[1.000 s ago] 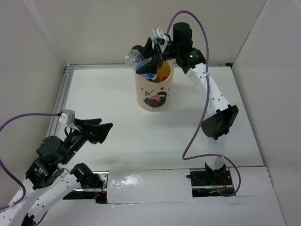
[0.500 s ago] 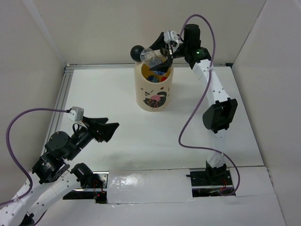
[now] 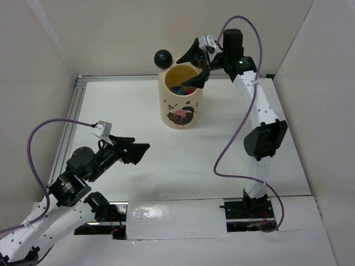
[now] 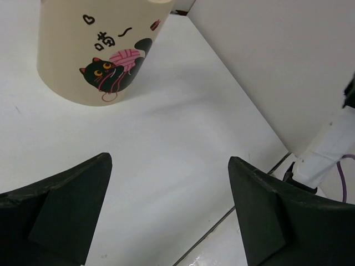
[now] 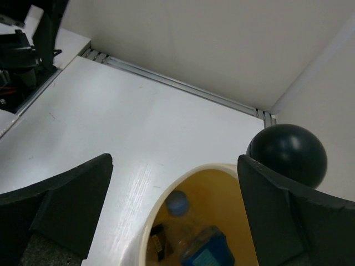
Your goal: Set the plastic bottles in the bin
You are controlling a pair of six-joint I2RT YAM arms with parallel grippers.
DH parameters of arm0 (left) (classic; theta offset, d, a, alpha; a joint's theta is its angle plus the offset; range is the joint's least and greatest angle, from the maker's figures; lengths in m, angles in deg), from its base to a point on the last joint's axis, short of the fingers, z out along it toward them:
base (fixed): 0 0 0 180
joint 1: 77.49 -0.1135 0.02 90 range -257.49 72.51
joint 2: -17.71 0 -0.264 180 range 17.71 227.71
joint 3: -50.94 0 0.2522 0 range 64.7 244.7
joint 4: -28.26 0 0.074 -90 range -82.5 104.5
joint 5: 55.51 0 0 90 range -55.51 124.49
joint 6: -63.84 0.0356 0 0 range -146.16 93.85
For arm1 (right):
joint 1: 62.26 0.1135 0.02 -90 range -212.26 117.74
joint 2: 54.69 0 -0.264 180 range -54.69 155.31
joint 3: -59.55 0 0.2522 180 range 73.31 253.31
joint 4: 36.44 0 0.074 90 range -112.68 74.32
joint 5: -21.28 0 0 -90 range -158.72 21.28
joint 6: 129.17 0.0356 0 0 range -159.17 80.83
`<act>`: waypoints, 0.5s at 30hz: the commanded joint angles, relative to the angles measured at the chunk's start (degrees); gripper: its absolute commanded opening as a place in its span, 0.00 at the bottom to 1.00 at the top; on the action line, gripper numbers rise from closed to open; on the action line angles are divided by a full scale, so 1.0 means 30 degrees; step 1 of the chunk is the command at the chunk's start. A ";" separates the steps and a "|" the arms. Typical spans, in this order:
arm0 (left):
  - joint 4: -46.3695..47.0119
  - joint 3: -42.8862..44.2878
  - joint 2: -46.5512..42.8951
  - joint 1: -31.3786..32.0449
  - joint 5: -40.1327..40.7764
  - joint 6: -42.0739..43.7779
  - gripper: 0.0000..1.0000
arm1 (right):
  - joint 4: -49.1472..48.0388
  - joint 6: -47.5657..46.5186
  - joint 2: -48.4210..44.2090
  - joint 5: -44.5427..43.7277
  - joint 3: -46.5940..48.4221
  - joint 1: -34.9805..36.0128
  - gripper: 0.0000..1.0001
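While the right gripper (image 3: 193, 67) hangs with jaws spread wide above the cream cylindrical bin (image 3: 178, 113), the clear plastic bottles (image 5: 201, 250) lie inside that bin; the left gripper (image 3: 138, 149), likewise spread wide and holding nothing, hovers over the white table (image 3: 227, 133), well apart from the bin.

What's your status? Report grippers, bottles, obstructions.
Right gripper open, empty, over the bin mouth. Left gripper open, empty, near side of table. Plastic bottles down inside the bin. No obstruction seen.

The plastic bottles (image 5: 195, 252) lie in the bin (image 3: 180, 113) (right hand (image 3: 187, 69) just above its rim).
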 commanded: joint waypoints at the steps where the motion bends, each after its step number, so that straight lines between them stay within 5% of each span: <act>1: 0.2251 -0.0299 0.0918 -0.0035 -0.0749 -0.0648 1.00 | -0.0118 0.2438 -0.3916 -0.0441 -0.0702 -0.0831 1.00; 5: 0.2429 -0.0301 0.2265 -0.0209 0.0479 -0.2666 1.00 | 0.0752 0.6134 -0.7366 -0.6820 -0.4528 -0.1829 1.00; 10: 0.3686 -0.0127 0.4137 -0.1029 -0.0834 -0.1854 1.00 | 0.1464 0.8565 -1.1180 -1.9529 -1.0626 -0.2505 1.00; 15: 0.3454 0.0634 0.5371 -0.1732 -0.1658 -0.0039 1.00 | 0.1056 0.8920 -1.5983 -2.5723 -1.7511 -0.2913 1.00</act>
